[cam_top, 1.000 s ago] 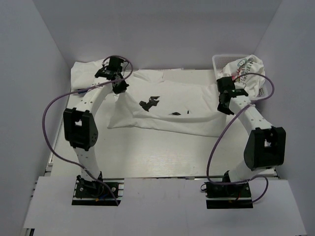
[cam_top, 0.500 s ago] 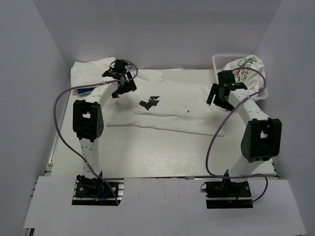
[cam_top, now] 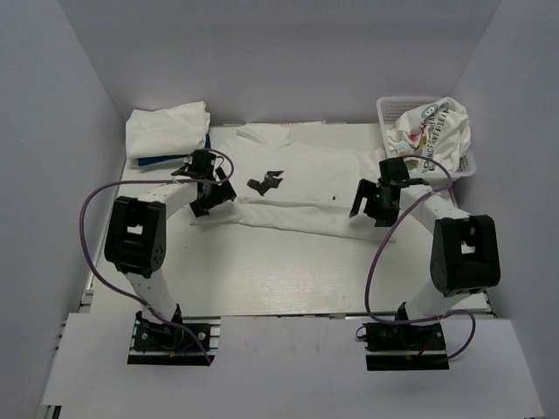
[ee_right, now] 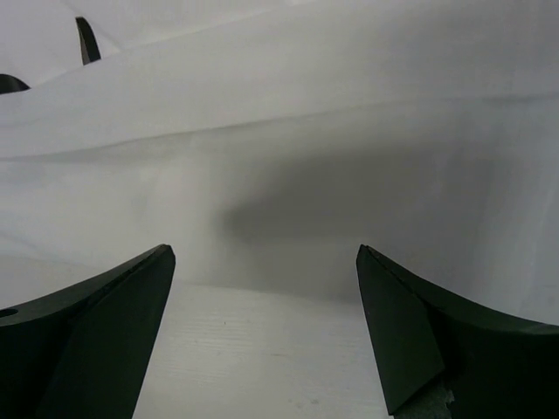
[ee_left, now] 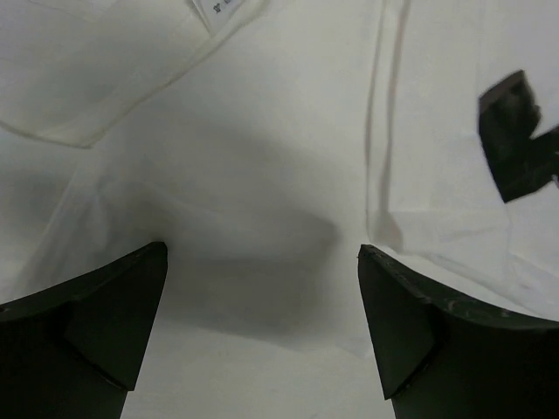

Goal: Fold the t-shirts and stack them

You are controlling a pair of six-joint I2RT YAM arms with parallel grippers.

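A white t-shirt (cam_top: 306,188) lies spread out flat across the middle of the counter (cam_top: 279,271), running from about 9 o'clock to 3 o'clock in the overhead view, with a small black print (cam_top: 265,182) showing left of its centre. The left gripper (cam_top: 214,201) sits low over the shirt's left end at 9 o'clock, jaws spread wide and holding nothing; its wrist view shows only loose white cloth between the two fingers (ee_left: 105,323), with the black print off to 2 o'clock. The right gripper (cam_top: 369,209) is over the shirt's near right edge at 3 o'clock, also wide apart and empty, with the cloth's edge and bare counter between its fingers (ee_right: 96,332). At 10 o'clock a pile of white shirts (cam_top: 166,129) rests on top of a dark blue one (cam_top: 150,161). At 2 o'clock a white basket (cam_top: 397,101) holds a crumpled shirt with a colourful print (cam_top: 434,131).
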